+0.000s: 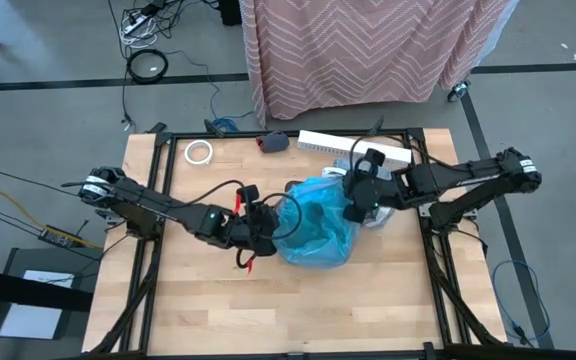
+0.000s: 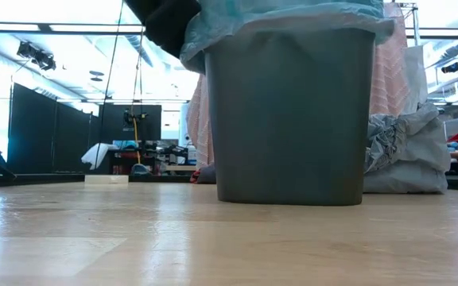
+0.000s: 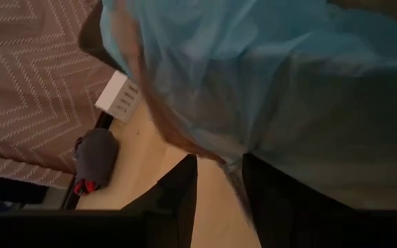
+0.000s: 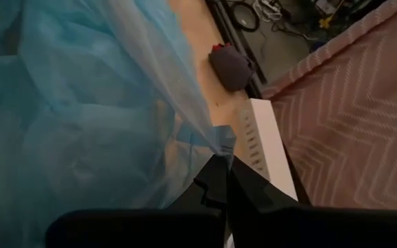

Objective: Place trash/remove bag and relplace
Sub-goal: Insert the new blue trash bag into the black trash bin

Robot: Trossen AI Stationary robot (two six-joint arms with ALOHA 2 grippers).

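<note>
Plastic of the blue bag (image 4: 81, 103) is pinched in the shut right gripper (image 4: 220, 165) at the bin's (image 2: 289, 119) far-right rim, while the left gripper (image 3: 219, 182), jaws spread, straddles the opposite edge.

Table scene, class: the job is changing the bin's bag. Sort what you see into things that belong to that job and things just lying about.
Belong to the job:
grey bin
blue bag
crumpled grey bag
right end effector, pinching the blue bag
left end effector, at the blue bag

Lying about:
white tape roll
white box
dark pouch
</note>
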